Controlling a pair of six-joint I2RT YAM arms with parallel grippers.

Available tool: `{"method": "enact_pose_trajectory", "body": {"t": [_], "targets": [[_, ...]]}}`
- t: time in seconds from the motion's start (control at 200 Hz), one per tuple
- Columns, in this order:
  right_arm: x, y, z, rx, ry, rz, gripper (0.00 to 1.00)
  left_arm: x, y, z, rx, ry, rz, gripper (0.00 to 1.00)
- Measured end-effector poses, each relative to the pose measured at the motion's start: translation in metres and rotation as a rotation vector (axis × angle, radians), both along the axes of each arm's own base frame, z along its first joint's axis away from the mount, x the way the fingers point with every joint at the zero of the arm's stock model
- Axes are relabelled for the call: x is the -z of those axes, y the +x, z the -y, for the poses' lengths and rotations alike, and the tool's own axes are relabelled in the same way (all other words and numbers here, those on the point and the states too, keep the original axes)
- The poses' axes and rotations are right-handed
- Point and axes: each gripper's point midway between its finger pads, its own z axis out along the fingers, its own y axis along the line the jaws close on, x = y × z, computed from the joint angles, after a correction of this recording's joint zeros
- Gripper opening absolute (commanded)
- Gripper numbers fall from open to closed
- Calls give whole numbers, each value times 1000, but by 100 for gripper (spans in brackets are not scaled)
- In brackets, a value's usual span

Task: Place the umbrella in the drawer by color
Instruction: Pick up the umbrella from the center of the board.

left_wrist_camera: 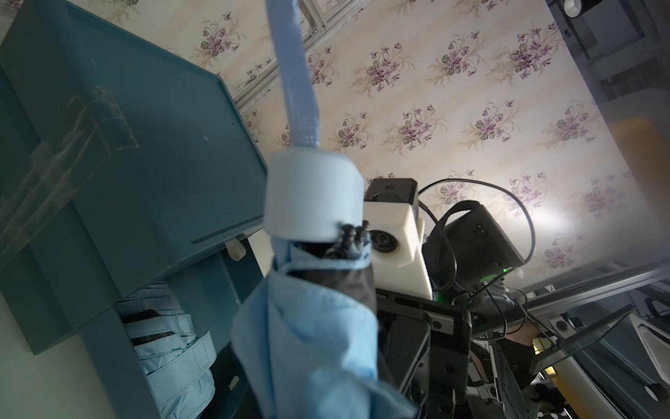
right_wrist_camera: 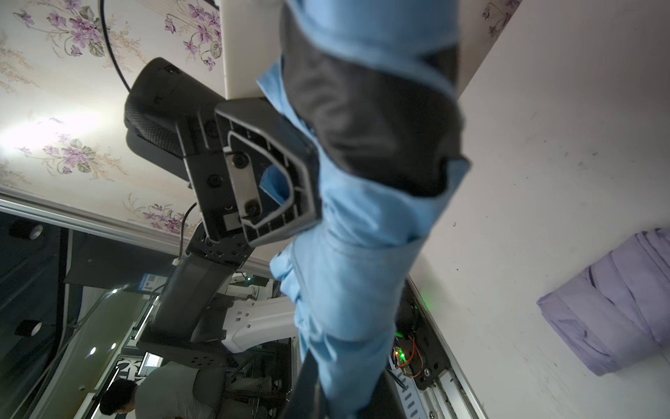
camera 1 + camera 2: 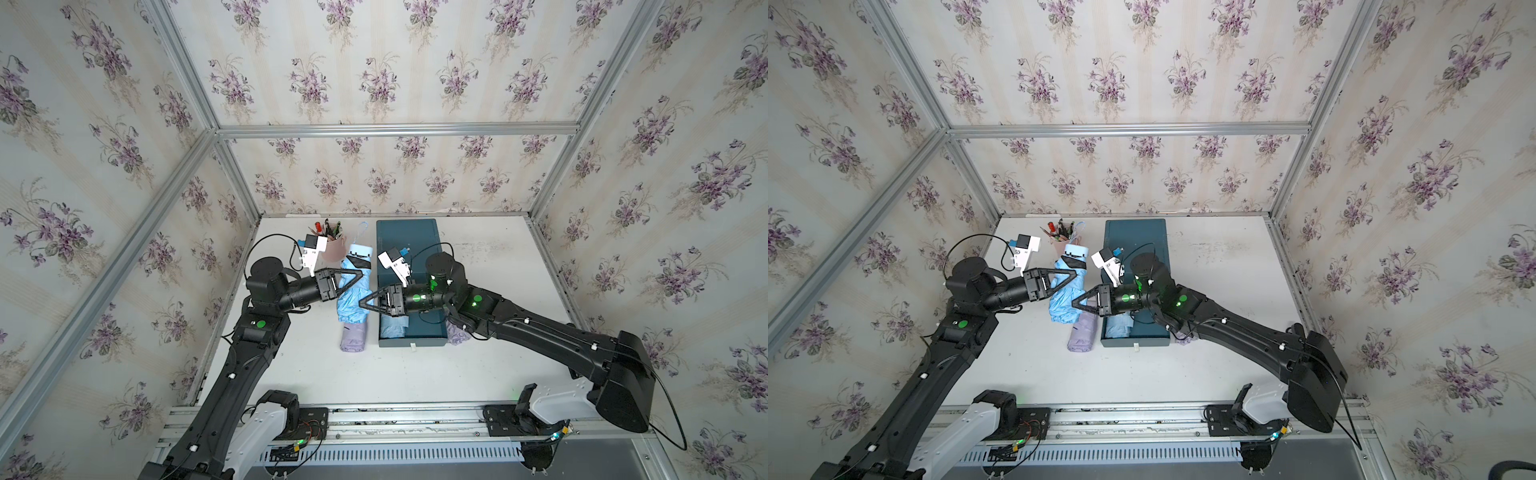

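Top views, left tool [image 3: 358, 275] [image 3: 1073, 274]: clamped on the blue umbrella [image 3: 351, 307] [image 3: 1064, 309] just below its handle [image 3: 360, 250], centre frame.
Top views, right tool [image 3: 364, 301] [image 3: 1076, 302]: tips against the blue umbrella's lower fabric; gripping or loose, cannot tell.
Top views, blue umbrella: held off the worktop [image 3: 478, 374], left of the open drawer [image 3: 411, 341]; its lower end overlaps a purple umbrella [image 3: 353, 338] in the picture.
Top views, drawer: a second blue umbrella [image 3: 392, 326] lies in its left part.
Left wrist, blue umbrella [image 1: 311, 344]: fills centre, handle [image 1: 313, 196] uppermost; the left tool's fingers are hidden.
Left wrist, drawer [image 1: 108, 337]: lower left, second blue umbrella [image 1: 170, 348] inside.
Right wrist, blue umbrella [image 2: 355, 290]: runs down centre; the left tool's finger [image 2: 261, 174] presses its side; the right tool's own hold cannot be told.
Right wrist, purple umbrella [image 2: 616, 308]: right edge, on the worktop [image 2: 544, 145].
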Motion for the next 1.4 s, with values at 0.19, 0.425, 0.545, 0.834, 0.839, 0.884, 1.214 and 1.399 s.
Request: {"method": "enact_pose_trajectory", "body": {"t": [0.19, 0.425, 0.545, 0.834, 0.839, 0.884, 1.214, 1.399], "targets": [[-1, -4, -7, 38, -4, 48, 67, 7, 4, -9, -112, -59, -75, 9], [-1, 10, 1, 148, -13, 72, 76, 19, 13, -25, -250, -130, -121, 6], [12, 13, 4, 177, -32, 40, 79, 27, 16, -30, -294, -166, -154, 5], [30, 6, -2, 149, 45, -68, 78, 21, 17, -35, -325, -220, -140, 5], [30, 6, -2, 148, 47, -69, 78, 21, 17, -35, -326, -220, -140, 5], [30, 6, -3, 146, 61, -78, 76, 20, 17, -35, -326, -224, -138, 5], [7, 8, -15, 114, 109, -76, 47, 23, 15, -38, -343, -243, -141, 7], [15, 11, -19, 117, 68, -81, 21, 23, 14, -40, -355, -237, -123, 13]]}}
